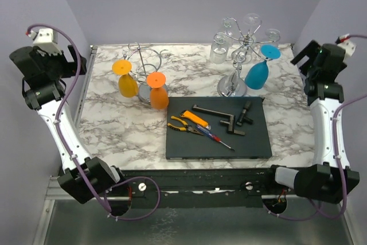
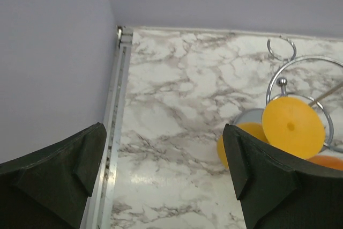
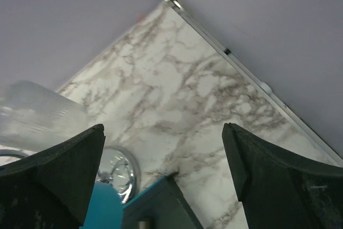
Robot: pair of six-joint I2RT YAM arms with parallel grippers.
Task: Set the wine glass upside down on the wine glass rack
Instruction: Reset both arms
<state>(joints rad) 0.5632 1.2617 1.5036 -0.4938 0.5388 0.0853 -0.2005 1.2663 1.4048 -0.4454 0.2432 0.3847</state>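
Marble-patterned tabletop [image 1: 114, 124], boxed in by lavender walls at the back and on both sides.

Upper left of the overhead view: wire wine glass rack [image 1: 143, 55] with a yellow wine glass [image 1: 126, 81] and an orange wine glass [image 1: 158, 93], both with the foot uppermost and the bowl down. Orange one just right of and nearer than the yellow. Cannot tell whether the bowls touch the marble.

Upper right: chrome wine glass rack [image 1: 232, 84] on a round base. Blue wine glass [image 1: 259, 72] hanging from its right side, inverted and tilted, foot up towards the right. Clear glasses [image 1: 218, 50] on the upper arms, also inverted.

Lower centre: dark mat [image 1: 252, 142] lying flat. On it, yellow-and-black-handled pliers [image 1: 186, 124] at the left, a red-and-blue screwdriver [image 1: 217, 138] just right of them, and black hex keys [image 1: 215, 113] towards the top.

Left gripper [image 2: 163, 148]: raised at the far left of the frame, well apart from every glass. Jaws wide apart, nothing between them. Yellow foot disc and rack ring at the right edge of the left wrist view.

Right gripper [image 3: 163, 143]: raised at the far right, well apart from the chrome rack. Jaws spread wide, nothing held. Bare marble and the wall corner between the fingers in the right wrist view, a ribbed clear glass at the left edge.
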